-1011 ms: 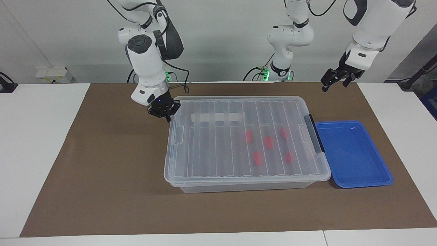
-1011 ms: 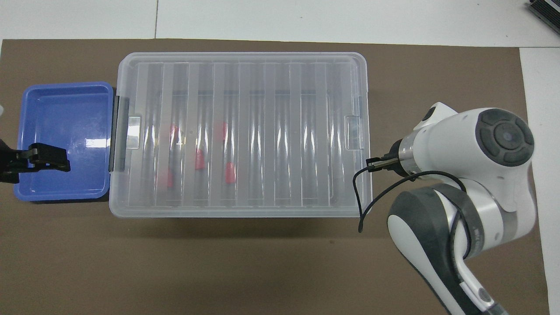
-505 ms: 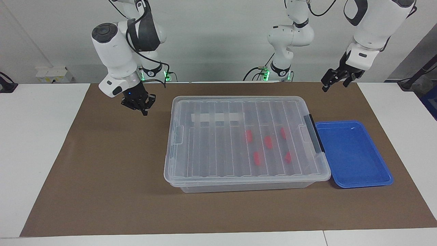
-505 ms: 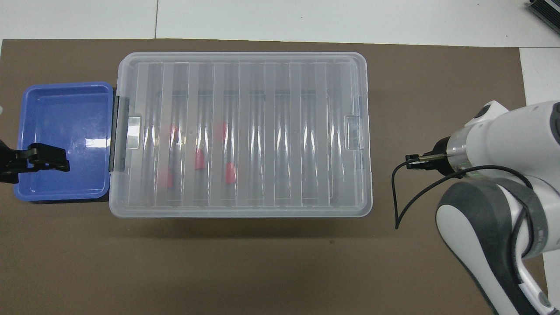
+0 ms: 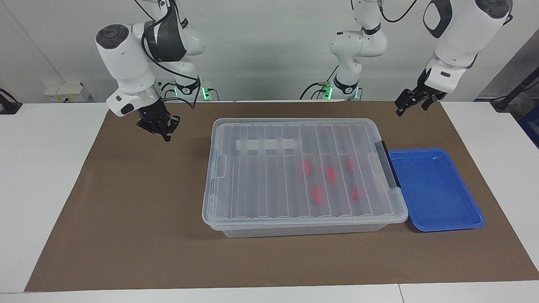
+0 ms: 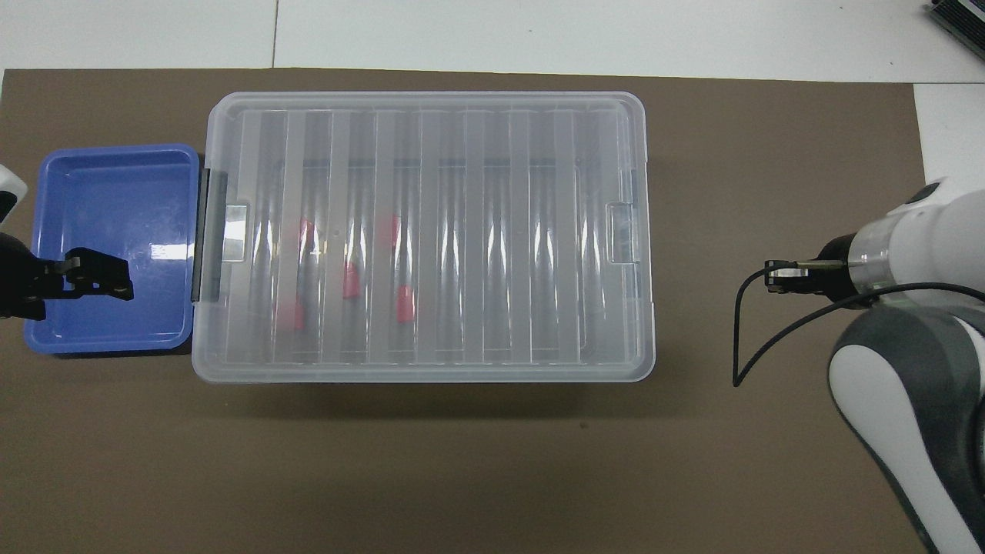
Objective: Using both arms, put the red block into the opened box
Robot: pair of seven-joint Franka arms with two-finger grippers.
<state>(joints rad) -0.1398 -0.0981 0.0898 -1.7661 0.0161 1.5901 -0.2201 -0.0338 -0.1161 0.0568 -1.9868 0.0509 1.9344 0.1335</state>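
The red blocks lie inside the box, under its closed lid. Risk: the lid blocks any further placement. Both pincers hang clear of the box. The right pincer, fingers nearly shut and empty, hangs over bare mat, blocks well apart from it. The left pincer, fingers spread and empty, waits, blocks nearer to it.
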